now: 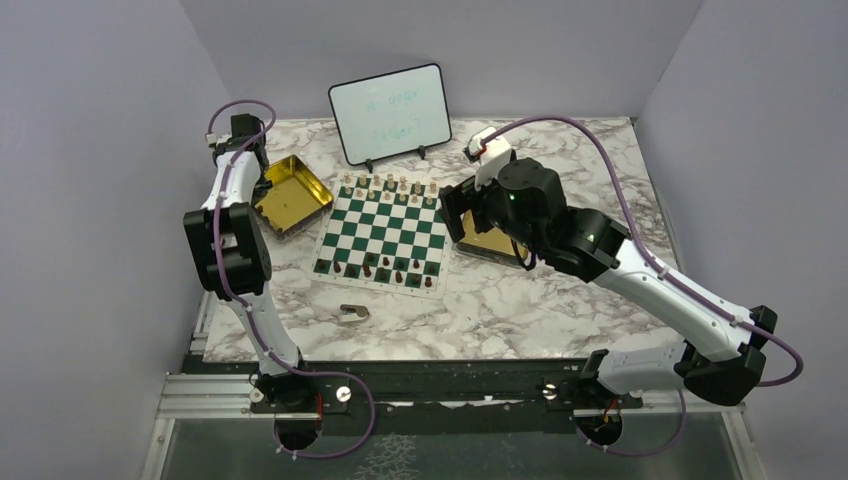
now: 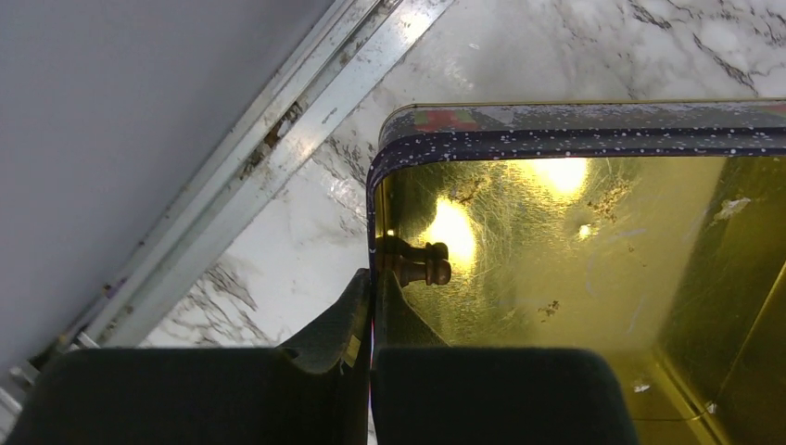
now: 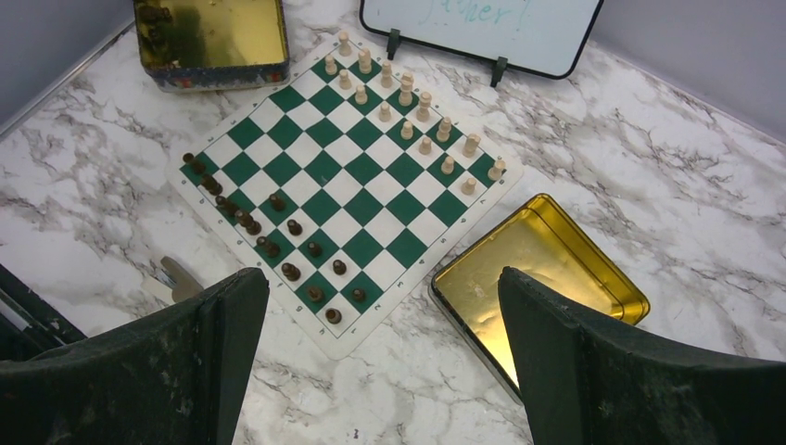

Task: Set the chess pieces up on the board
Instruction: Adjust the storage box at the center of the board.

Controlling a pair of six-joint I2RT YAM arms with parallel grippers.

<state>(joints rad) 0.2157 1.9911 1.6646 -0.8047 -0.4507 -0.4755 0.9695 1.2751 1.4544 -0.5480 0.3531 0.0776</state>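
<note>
Worktop: marbled slab, carrying everything listed.
Board: green and white checks, lying flat mid-worktop, nearer the far edge.
Light pieces: upright in two rows along the board's far side.
Dark pieces: upright in two uneven rows along the board's near side. The right wrist view shows gaps that the top view blurs.
Dark piece: lying on its side in a corner of the left tin, against the wall. Seen clearly only in the left wrist view.
Left tin: gold inside, between the board and the worktop's left edge. The right wrist view cuts off its far side.
Right tin: gold, just beside the board's right side. In the top view the right arm covers most of it.
Whiteboard: propped at the far edge, its writing too faint to read.
Scrap: flat, between the board and the near edge. In the right wrist view a finger partly hides it.
Left fingers: pressed together at the left tin's corner, tips next to the lying dark piece. Contact with it or with the wall cannot be told.
Right fingers: spread wide, nothing between them, by the right tin and the board's far right corner.
</note>
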